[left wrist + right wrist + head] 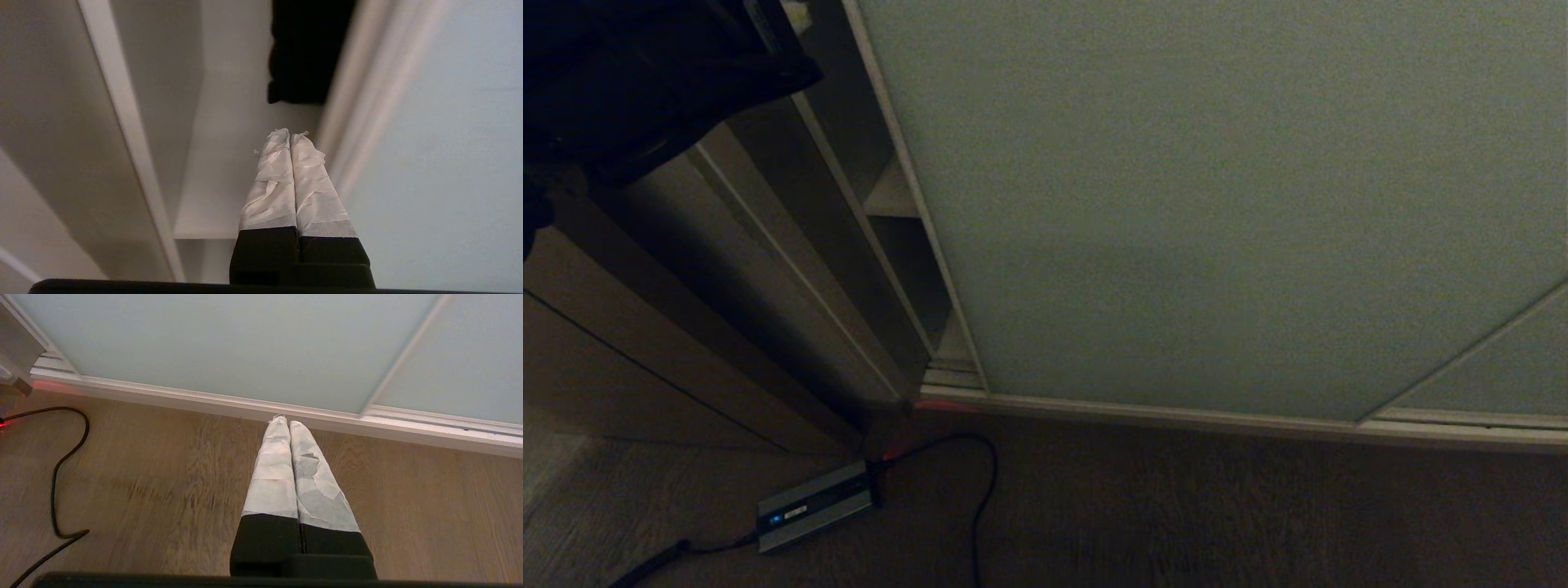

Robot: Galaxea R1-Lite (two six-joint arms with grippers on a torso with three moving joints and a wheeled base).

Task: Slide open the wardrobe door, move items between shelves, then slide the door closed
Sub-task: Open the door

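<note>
Both grippers pinched empty — left gripper (291,136) beside sliding wardrobe door (1217,204) frame at three o'clock; heavy, stiff, slick — push its edge.

Sliding wardrobe door (1217,204) right of the narrow opening, shelves (229,163) inside, adapter box (817,504) on floor (1258,523) before it.

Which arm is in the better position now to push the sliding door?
Probably the left. The left gripper, shut, points into the gap beside the sliding wardrobe door. The right gripper, shut, hangs low over the floor.
</note>
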